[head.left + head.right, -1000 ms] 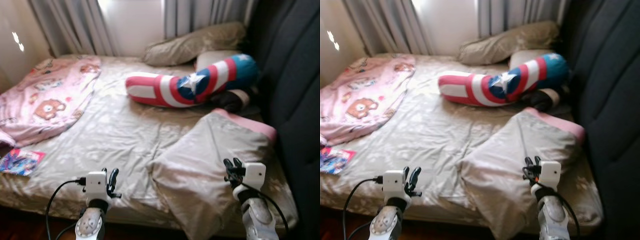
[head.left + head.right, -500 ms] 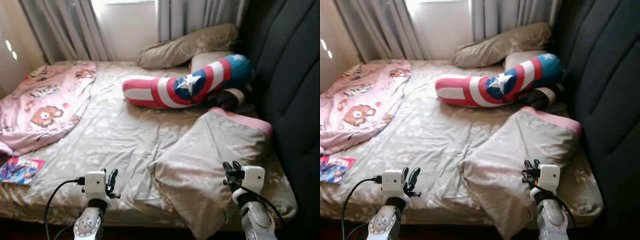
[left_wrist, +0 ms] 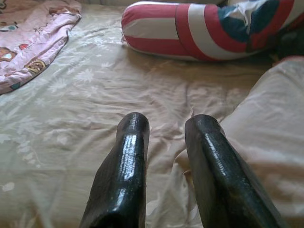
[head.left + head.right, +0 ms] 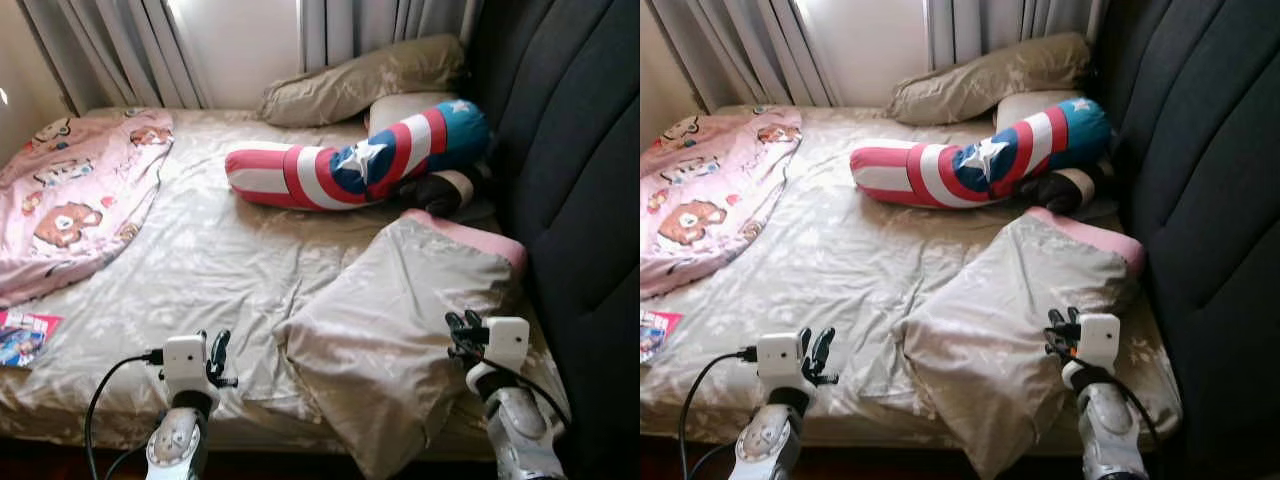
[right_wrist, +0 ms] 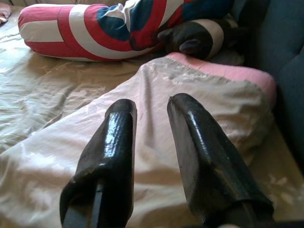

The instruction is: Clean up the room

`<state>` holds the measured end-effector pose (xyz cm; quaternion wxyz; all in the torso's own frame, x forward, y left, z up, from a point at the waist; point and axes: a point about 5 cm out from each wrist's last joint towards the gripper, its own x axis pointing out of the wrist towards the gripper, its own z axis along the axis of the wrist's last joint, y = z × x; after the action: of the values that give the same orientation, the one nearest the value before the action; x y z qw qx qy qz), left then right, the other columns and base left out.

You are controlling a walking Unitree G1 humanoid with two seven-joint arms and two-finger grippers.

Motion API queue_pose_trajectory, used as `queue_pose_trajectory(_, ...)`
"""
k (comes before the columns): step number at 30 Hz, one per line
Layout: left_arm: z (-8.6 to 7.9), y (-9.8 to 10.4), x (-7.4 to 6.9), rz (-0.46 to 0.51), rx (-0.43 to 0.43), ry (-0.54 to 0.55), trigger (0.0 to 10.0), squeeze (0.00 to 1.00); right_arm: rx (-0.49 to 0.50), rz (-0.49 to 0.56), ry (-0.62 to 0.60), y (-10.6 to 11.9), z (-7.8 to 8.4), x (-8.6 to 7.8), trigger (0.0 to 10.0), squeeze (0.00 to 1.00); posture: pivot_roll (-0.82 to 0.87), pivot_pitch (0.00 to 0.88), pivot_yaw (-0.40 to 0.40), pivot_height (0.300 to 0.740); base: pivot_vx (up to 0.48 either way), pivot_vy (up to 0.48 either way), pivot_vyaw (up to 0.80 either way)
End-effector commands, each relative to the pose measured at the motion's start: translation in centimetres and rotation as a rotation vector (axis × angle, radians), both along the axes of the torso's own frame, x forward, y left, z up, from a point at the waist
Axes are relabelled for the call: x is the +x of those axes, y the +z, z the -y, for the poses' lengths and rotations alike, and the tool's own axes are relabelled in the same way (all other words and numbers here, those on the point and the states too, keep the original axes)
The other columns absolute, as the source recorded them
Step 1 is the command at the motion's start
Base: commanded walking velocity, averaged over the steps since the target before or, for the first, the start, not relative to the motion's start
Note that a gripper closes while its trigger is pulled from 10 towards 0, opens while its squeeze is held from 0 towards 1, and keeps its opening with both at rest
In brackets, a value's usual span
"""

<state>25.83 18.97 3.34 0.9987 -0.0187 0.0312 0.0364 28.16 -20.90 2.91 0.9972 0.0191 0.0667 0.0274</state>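
A beige pillow with a pink edge (image 4: 400, 320) lies askew on the near right of the bed (image 4: 210, 260). Behind it rests a red, white and blue striped bolster with a star (image 4: 350, 170). A pink bear-print blanket (image 4: 70, 200) covers the bed's far left. My left gripper (image 4: 218, 358) hovers over the sheet at the bed's near edge, open and empty (image 3: 166, 126). My right gripper (image 4: 462, 333) hangs well above the pillow's right side, open with nothing between its fingers (image 5: 152, 107).
A second beige pillow (image 4: 360, 80) leans at the back under the curtains (image 4: 120, 50). A dark padded headboard (image 4: 570, 150) walls the right side. A dark and white soft thing (image 4: 445, 190) sits beside the bolster. A colourful booklet (image 4: 20, 335) lies at the bed's left edge.
The camera has swung right and the picture has sharpened, so the bed slides left in view. Both grippers keep their pose at the bed's near edge.
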Motion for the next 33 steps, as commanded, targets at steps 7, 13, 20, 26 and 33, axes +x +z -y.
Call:
queue_pose_trajectory(7,0.3,0.1,-0.3,0.002,-0.014,0.018,10.0,0.00,0.008,0.002,0.039,0.7,-0.4,0.9,10.0,0.00,0.00,0.000,-0.028,0.740,0.000,0.000,0.00)
queue_pose_trajectory(13,0.1,0.2,-0.4,0.000,-0.010,0.018,10.0,0.00,0.021,-0.013,0.053,0.2,-1.0,0.5,10.0,0.00,-0.01,0.000,-0.010,0.740,0.000,0.000,0.00)
queue_pose_trajectory(20,0.4,0.3,-0.3,-0.011,-0.004,0.000,10.0,0.00,0.020,-0.076,0.051,-1.2,-1.1,-0.7,10.0,0.00,-0.01,0.000,0.007,0.740,0.000,0.000,0.00)
queue_pose_trajectory(26,0.4,0.3,-0.3,-0.016,-0.001,-0.002,10.0,0.00,0.009,-0.127,0.061,-2.1,-1.4,-1.2,10.0,0.00,-0.01,0.000,0.008,0.740,0.000,0.000,0.00)
queue_pose_trajectory(33,0.5,0.5,-0.4,-0.017,-0.002,-0.006,10.0,0.00,0.008,-0.161,0.079,-2.6,-1.7,-1.5,10.0,0.00,-0.01,0.000,0.006,0.740,0.139,0.000,0.00)
